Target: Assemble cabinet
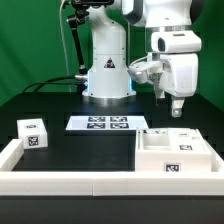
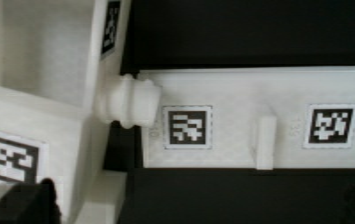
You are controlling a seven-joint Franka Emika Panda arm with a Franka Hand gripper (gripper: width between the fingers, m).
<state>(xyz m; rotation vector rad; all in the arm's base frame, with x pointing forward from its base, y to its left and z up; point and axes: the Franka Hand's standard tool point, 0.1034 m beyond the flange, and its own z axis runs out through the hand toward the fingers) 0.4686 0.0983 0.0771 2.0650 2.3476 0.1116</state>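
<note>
The cabinet [image 1: 172,152], a large white box frame with black-and-white tags, lies on the black table at the exterior view's right. My gripper [image 1: 175,106] hangs above its far side, empty and apart from it. One small white tagged box [image 1: 33,133] stands at the exterior view's left. The wrist view looks down on a white panel with two tags [image 2: 245,125] and a round white knob [image 2: 129,100] at its end. Beside it lies another white tagged face [image 2: 14,155]. Both black fingertips show, at the picture's edges. The right one is faint against the dark table.
The marker board [image 1: 105,123] lies in the middle in front of the robot base [image 1: 106,70]. A low white border rail [image 1: 70,180] runs along the front and up the exterior view's left side.
</note>
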